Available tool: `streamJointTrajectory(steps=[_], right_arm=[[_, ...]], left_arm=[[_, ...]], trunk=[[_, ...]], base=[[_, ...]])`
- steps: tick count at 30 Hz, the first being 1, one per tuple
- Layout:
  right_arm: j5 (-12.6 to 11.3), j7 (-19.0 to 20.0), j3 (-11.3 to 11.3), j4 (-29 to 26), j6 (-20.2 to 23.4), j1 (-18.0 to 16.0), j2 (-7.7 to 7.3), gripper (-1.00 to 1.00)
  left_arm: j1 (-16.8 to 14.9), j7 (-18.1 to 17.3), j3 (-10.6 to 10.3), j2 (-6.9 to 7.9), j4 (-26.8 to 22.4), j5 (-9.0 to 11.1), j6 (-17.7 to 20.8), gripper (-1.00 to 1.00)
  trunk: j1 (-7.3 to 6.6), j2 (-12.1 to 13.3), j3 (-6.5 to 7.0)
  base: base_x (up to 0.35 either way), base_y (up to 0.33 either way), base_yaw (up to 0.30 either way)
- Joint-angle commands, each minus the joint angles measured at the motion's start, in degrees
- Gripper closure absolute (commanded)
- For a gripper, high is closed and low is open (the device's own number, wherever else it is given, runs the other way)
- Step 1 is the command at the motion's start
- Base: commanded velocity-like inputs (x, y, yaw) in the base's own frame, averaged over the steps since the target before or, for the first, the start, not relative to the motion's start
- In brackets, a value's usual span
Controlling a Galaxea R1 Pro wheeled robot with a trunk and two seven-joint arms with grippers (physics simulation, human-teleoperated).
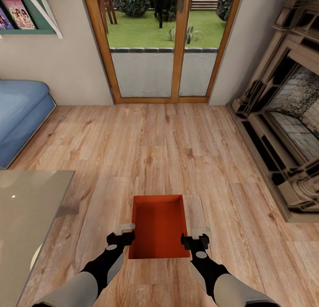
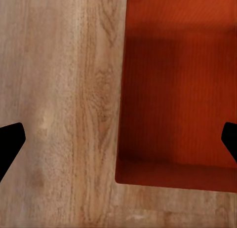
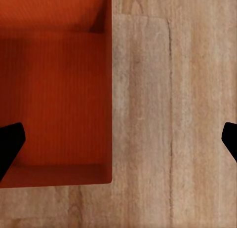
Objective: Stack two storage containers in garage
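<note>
Storage container [image 1: 158, 227] sits open-top on the wood-plank floor [image 1: 177, 138] of the living room, directly ahead of us and between both arms, long axis pointing toward the glass doors [image 1: 161, 45]. We see one bin; looks empty inside.

Handling, our read: thin smooth walls, rigid box, likely light. Smooth sides mean a squeeze from outside could slip, and thin walls may flex if pinched mid-span. Best hold: each gripper straddles a long-side rim near the near corners, one finger inside, one outside, then lift level.

Left gripper [image 1: 125, 228] hangs above the bin's left wall, right gripper [image 1: 200, 231] above the right wall. Fingers on both are spread wide and hold nothing. In the left wrist view the wall edge [image 2: 120, 114] runs between the fingertips [image 2: 11, 139], so that side is roughly lined up. Right wrist view shows the same with its rim [image 3: 109, 90].

Sofa [image 1: 20, 116] and glass table [image 1: 26, 218] lie left, fireplace [image 1: 288, 121] right, all well apart from the bin.
</note>
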Motion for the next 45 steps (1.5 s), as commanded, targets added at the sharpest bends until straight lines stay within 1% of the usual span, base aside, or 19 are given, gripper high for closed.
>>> streamJointTrajectory(steps=[1, 3, 5, 7, 8, 11, 13, 21, 24, 28, 32, 35, 37, 41, 45], right_arm=[[0.5, -0.3, 0.0, 0.1, -0.2, 0.0, 0.02, -1.00], [0.4, -0.3, -0.2, 0.3, -0.6, 0.0, 0.02, -1.00], [0.4, -0.3, -0.3, 0.9, -1.1, 0.0, 0.02, -1.00], [0.4, -0.2, -0.2, 1.9, -1.2, 0.0, 0.02, -1.00], [0.4, -0.2, -0.2, 2.2, -1.2, 0.0, 0.02, -1.00], [0.4, 0.8, -0.2, 4.0, -1.3, 0.0, 0.02, -1.00], [0.4, 1.6, -0.3, 4.6, -1.4, 0.0, 0.02, -1.00], [0.3, 1.9, -0.4, 4.8, -1.5, 0.0, -0.04, -1.00], [0.3, 2.0, -0.4, 4.9, -1.6, 0.0, -0.26, -1.00], [0.2, 3.2, -0.5, 5.6, -1.7, 0.0, -0.73, -1.00], [0.2, 4.4, -0.5, 8.2, -4.0, 0.0, -0.82, -1.00], [0.2, 4.6, -0.5, 9.1, -4.6, 0.0, -0.87, -1.00], [-0.7, 4.8, -0.5, 9.4, -4.9, 0.0, -0.92, -1.00], [-3.7, 6.3, -0.5, 9.5, -5.4, 0.0, -0.95, -1.00], [-4.7, 7.3, -0.5, 9.6, -5.5, 0.1, -0.97, -1.00]], left_arm=[[0.0, 0.3, -0.5, 0.00, 0.1, 0.7, -0.1, -1.00], [0.0, 0.3, -0.5, -0.03, 0.7, 1.3, 0.0, -1.00], [0.0, 0.1, -0.5, 0.13, 3.3, 2.8, 0.0, -1.00], [0.0, 0.0, -0.5, 0.27, 4.8, 4.0, -0.1, -1.00], [0.0, -0.1, -0.5, 0.30, 5.1, 4.3, -0.1, -1.00], [0.0, -0.2, -0.7, 0.43, 6.0, 6.0, -0.3, -1.00], [0.0, -0.2, -0.7, 0.47, 7.6, 7.0, -0.4, -1.00], [0.0, -0.3, -0.8, 0.48, 8.7, 7.4, -0.5, -1.00], [0.0, -0.3, -0.8, 0.48, 8.8, 7.4, -0.4, -1.00], [0.0, -0.3, -0.7, 0.43, 10.6, 7.4, -0.5, -1.00], [0.0, -0.3, -0.7, 0.18, 12.2, 7.4, -0.7, -1.00], [0.0, -0.3, -0.7, 0.13, 12.7, 7.4, -1.2, -1.00], [0.0, -0.3, -0.7, 0.07, 12.9, 7.5, -1.7, -1.00], [0.0, -0.3, -0.7, 0.11, 13.2, 7.5, -1.9, -1.00], [0.0, -0.2, -0.7, 0.08, 13.3, 7.5, -2.0, -1.00]], trunk=[[0.00, 0.0, -0.03], [0.00, 0.0, -0.03], [0.00, 0.0, -0.03], [0.00, 0.0, -0.03], [0.00, 0.0, -0.03], [0.00, 0.0, -0.03], [0.00, 0.0, -0.03], [0.00, 0.0, -0.03], [0.00, 0.0, -0.03], [0.00, 0.0, -0.03], [0.00, 0.0, -0.03], [0.00, 0.0, -0.03], [0.00, 0.0, -0.03], [0.00, 0.0, -0.03], [0.00, 0.0, -0.03]], base=[[0.000, 0.000, 0.000], [0.000, 0.000, 0.000], [0.000, 0.000, 0.000], [0.000, 0.000, 0.000], [0.000, 0.000, 0.000], [0.000, 0.000, 0.000], [0.000, 0.000, 0.000], [0.000, 0.000, 0.000], [0.000, 0.000, 0.000], [0.000, 0.000, 0.000], [0.000, 0.000, 0.000], [0.000, 0.000, 0.000], [0.000, 0.000, 0.000], [0.000, 0.000, 0.000], [0.000, 0.000, 0.000]])
